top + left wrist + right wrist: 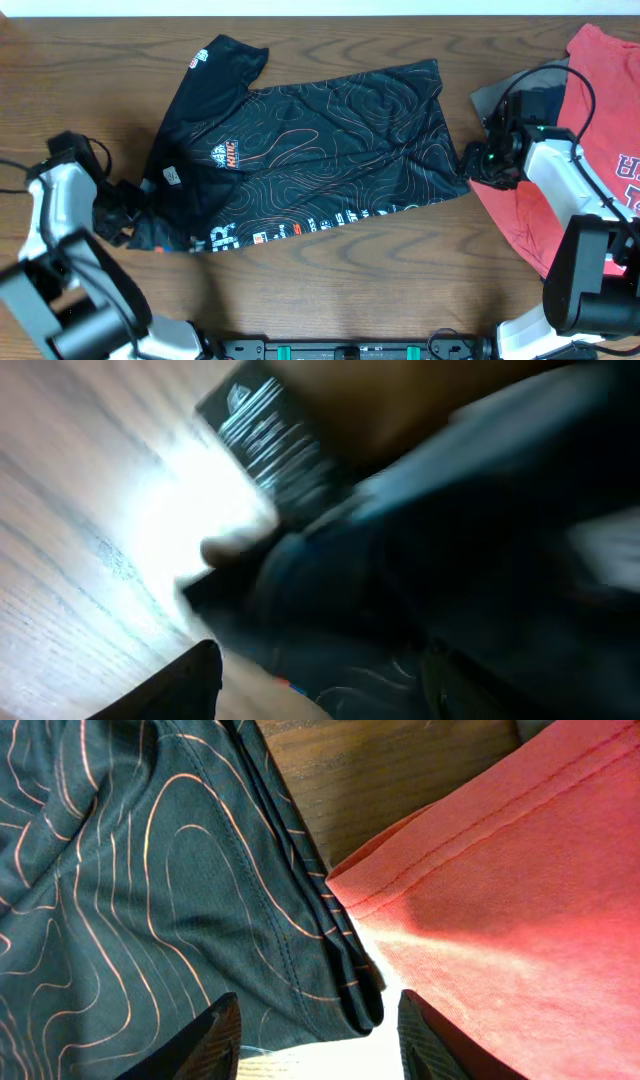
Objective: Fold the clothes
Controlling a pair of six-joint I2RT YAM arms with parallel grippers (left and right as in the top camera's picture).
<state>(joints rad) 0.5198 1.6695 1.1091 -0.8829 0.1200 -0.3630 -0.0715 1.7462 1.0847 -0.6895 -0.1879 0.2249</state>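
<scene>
The black jersey (pixel 310 150) with orange contour lines lies spread across the middle of the table, one sleeve pointing to the far left. My left gripper (pixel 125 208) is at its near-left corner. The left wrist view is blurred: its jaws (pixel 320 685) stand apart with dark jersey cloth (pixel 450 560) loose in front of them. My right gripper (pixel 470 165) is at the jersey's right edge. Its fingers (pixel 215 1040) are apart, and the folded jersey hem (pixel 350 990) lies between them unpinched, beside a red T-shirt (pixel 520 890).
The red T-shirt (pixel 600 150) lies at the right edge, partly under my right arm, with a grey garment (pixel 490 97) showing beneath it. Bare wooden table (pixel 350 280) runs along the near side.
</scene>
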